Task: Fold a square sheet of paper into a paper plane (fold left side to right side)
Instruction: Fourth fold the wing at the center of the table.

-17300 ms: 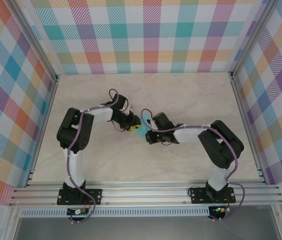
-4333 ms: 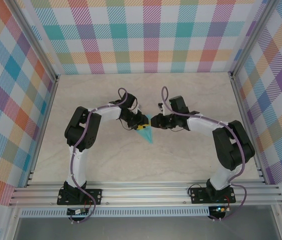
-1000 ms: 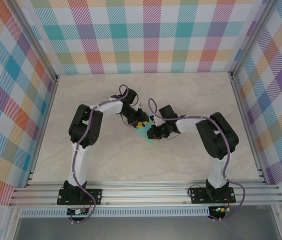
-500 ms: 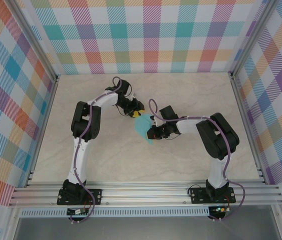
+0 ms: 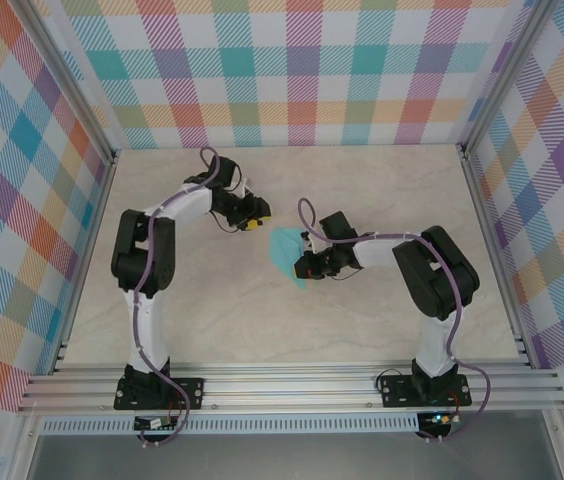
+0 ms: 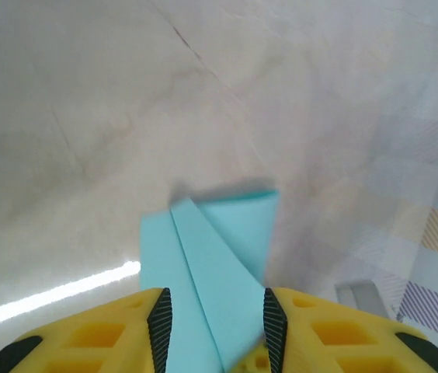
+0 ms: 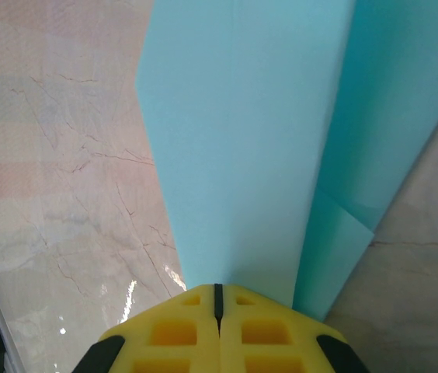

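The paper plane [image 5: 284, 255] is a folded turquoise sheet lying mid-table, wide at the far end and narrowing to a tip near me. My left gripper [image 5: 253, 223] is open, a little up and to the left of the paper and apart from it. In the left wrist view the paper [image 6: 211, 264] shows beyond my parted jaws [image 6: 213, 299], with a diagonal crease across it. My right gripper [image 5: 307, 268] is shut at the paper's right edge. In the right wrist view its closed tips [image 7: 219, 287] rest over a broad, bright panel of the paper [image 7: 242, 155].
The marble-patterned table [image 5: 362, 190] is enclosed by checkered walls [image 5: 302, 70] on three sides. An aluminium rail [image 5: 292, 385] runs along the near edge, where both arm bases are bolted.
My left gripper has drawn back up and to the left, off the paper. The paper has kept about the same folded shape. The right gripper has stayed shut in place.
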`<state>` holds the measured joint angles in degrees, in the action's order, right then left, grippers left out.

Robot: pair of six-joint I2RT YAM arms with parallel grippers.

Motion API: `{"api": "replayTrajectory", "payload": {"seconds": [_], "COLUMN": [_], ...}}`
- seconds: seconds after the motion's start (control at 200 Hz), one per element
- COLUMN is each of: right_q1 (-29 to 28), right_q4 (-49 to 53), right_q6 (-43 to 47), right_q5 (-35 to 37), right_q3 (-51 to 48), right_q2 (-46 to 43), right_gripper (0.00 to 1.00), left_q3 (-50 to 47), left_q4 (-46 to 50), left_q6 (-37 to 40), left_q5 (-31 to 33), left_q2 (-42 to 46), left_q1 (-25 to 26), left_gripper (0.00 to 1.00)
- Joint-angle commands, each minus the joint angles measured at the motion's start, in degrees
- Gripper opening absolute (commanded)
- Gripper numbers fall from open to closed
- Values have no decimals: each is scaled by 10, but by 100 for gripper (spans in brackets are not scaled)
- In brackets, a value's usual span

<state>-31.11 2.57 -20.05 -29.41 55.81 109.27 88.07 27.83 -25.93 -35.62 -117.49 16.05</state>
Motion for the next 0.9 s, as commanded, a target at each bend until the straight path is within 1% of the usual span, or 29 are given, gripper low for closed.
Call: {"api": "replayTrajectory", "payload": {"seconds": [0.0,0.135,0.18,0.21,0.33,0.45,0.6,0.775,0.895], "right_q1": [4,4,4,4,4,4,4,4,4], "right_q4": [89,85,86,85,86,87,88,86,88], "right_q6": [10,10,10,10,11,11,12,12,12], "right_q5": [34,31,30,31,30,32,32,29,33], "right_q3": [-34,-35,-35,-36,-36,-36,-34,-33,-32], "right_q2": [18,19,19,19,18,18,20,23,24], "right_gripper": [0,0,0,0,0,0,0,0,0], "left_q3": [-77,-151,-160,-163,-158,-145,-153,-155,-152], "left_q4": [-52,-109,-114,-140,-165,-157,-158,-174,-166], "left_q6": [-9,-47,-58,-66,-92,-96,-103,-114,-115], "left_q5": [-34,-66,-66,-67,-80,-81,-77,-94,-87], "left_q2": [64,69,63,57,26,5,-1,-14,-29], "left_q1": [17,62,75,84,108,120,122,134,137], "left_gripper": [35,31,29,28,24,20,19,19,18]}}
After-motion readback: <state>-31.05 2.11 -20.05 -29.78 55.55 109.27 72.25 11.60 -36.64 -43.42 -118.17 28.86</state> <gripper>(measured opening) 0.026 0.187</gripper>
